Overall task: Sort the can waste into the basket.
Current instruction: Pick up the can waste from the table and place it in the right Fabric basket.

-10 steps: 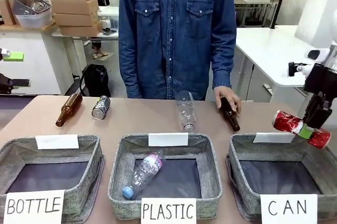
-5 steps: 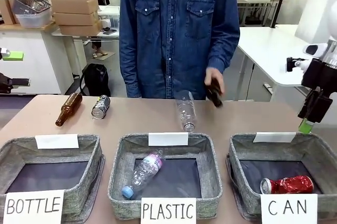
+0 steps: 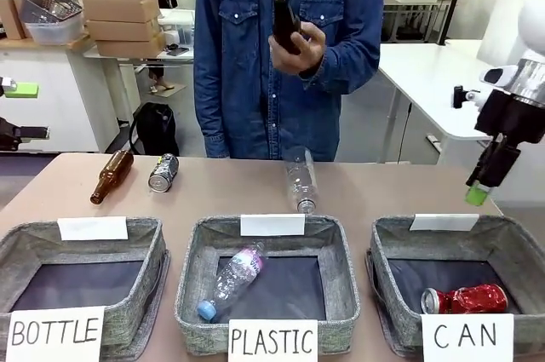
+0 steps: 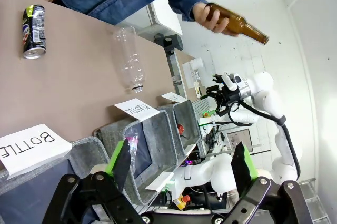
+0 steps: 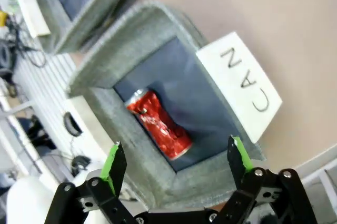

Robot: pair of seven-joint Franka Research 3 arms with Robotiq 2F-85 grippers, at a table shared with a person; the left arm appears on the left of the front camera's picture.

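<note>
Spread apart and empty, left gripper (image 4: 180, 156); well ahead of it on the bench (image 4: 68, 87), dark can (image 4: 33, 30) lying on its side; directly beneath right gripper (image 5: 176, 156), red can (image 5: 158, 124) lying inside CAN basket (image 5: 142, 21); right gripper likewise spread apart, holding nothing, hanging clear above the rim.

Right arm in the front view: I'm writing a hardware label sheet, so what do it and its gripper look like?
The right arm is smooth white with a silver-grey wrist ring. The right gripper is black, angular and two-fingered, tipped with bright green pads.
</note>
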